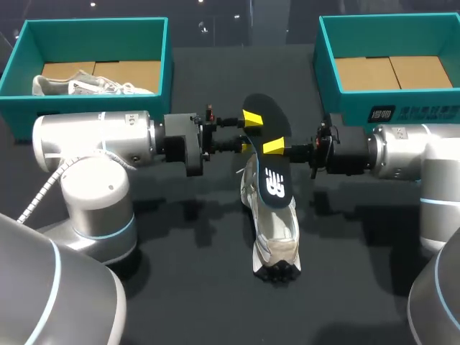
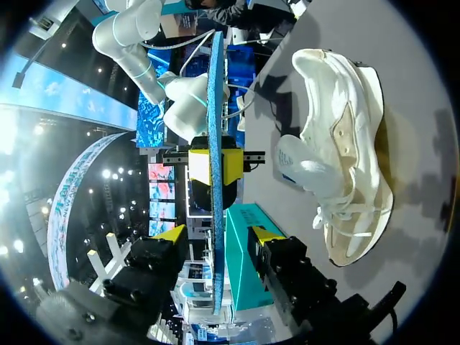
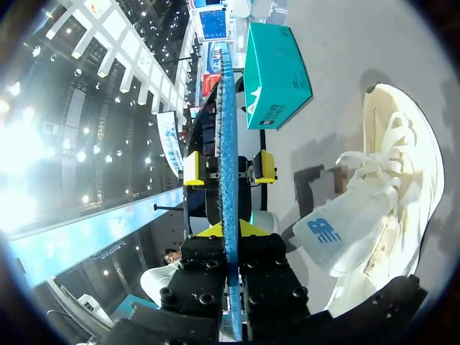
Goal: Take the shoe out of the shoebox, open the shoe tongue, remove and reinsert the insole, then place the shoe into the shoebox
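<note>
Teal cardboard shoebox (image 1: 93,25) holding a grey sneaker (image 1: 79,86), our left fingers (image 2: 172,235) released either side of the black foam insole (image 1: 267,118), white mesh sneaker (image 1: 277,230) on the dark bench (image 1: 194,302) beneath, our right fingers (image 3: 208,230) grasping the insole

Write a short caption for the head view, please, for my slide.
Right claw grips the insole above the white sneaker; open left claw straddles the insole.

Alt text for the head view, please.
A black insole is held over a white shoe on the dark table, the right gripper clamping it and the left gripper open around it. The far-left teal shoebox holds another shoe.
</note>
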